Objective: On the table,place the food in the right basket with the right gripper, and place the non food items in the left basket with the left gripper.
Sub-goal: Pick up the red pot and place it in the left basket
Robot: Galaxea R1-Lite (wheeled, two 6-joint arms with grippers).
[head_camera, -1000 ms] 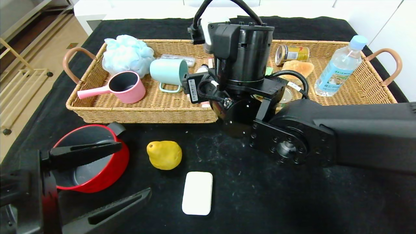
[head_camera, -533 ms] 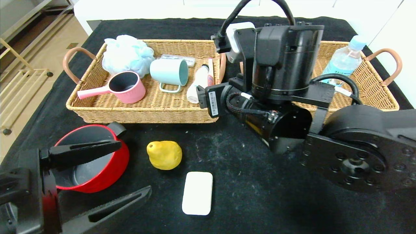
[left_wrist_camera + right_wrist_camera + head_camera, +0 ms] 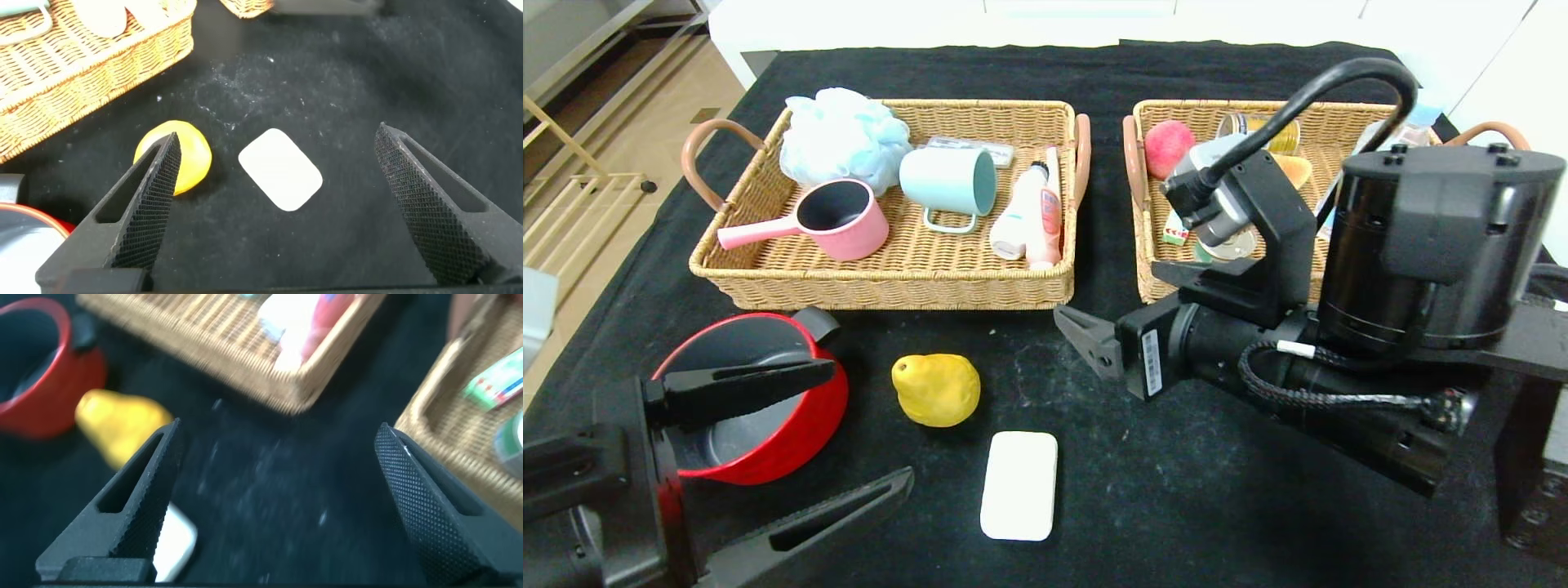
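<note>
Right now two wicker baskets sit side by side at the far half of the black worktop (image 3: 1029,73). My left basket (image 3: 882,282) holds a blue bath pouf (image 3: 843,139), a pink ladle cup (image 3: 837,219), a mint mug (image 3: 949,181) lying on its side, a flat clear case (image 3: 972,148) and a white-and-red tube (image 3: 1029,214). My right basket (image 3: 1152,278) holds a peach (image 3: 1167,145), a gold can (image 3: 1278,137) and a bun (image 3: 1294,167), with my right arm covering much of it.

Nearer to me, loose on the cloth, lie a yellow pear (image 3: 936,389), a white soap bar (image 3: 1018,484) just beside it toward me, and a red pot (image 3: 756,400) off to my left. Pear and soap are close but apart; the pot stands apart from the pear.

Between the baskets' front rims and these three things runs a bare strip of black cloth, and the cloth to the right of the soap is open too.

My right gripper (image 3: 1094,343) hangs well above that strip, just in front of the gap between the baskets, arm lying nearly level and pointing forward-left toward the left basket's near right corner; its jaws stand wide apart and hold nothing. My left gripper (image 3: 792,445) hovers at the near left corner, one finger crossing over the red pot, jaws spread wide and bare, the soap showing between them in the left wrist view.
</note>
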